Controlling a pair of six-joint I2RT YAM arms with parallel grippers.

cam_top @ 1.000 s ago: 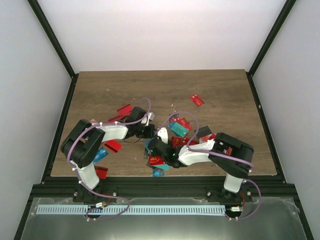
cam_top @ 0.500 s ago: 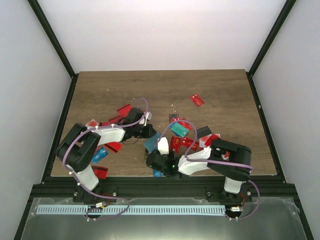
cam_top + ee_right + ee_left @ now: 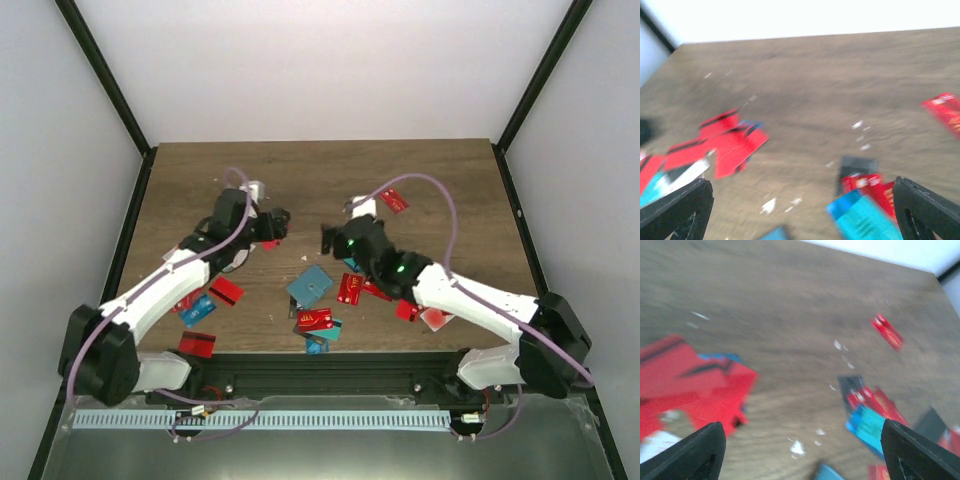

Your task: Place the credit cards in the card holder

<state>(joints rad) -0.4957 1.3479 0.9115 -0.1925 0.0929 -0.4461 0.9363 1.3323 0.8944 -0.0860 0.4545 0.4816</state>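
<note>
Both wrist views blur the credit cards (image 3: 690, 385).

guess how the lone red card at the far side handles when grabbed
The lone red card lies flat on the table, so getting under its edge is probably hard; pushed, it likely slides. It looks thin and small, so probably light.

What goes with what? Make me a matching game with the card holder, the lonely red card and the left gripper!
Things:
1. card holder
2. lonely red card
3. left gripper

Clues:
a. open, holding nothing
b. teal and squarish, with a small dot
c. lying by itself, toward the back right

Pairs: 1-b, 2-c, 3-a
</note>
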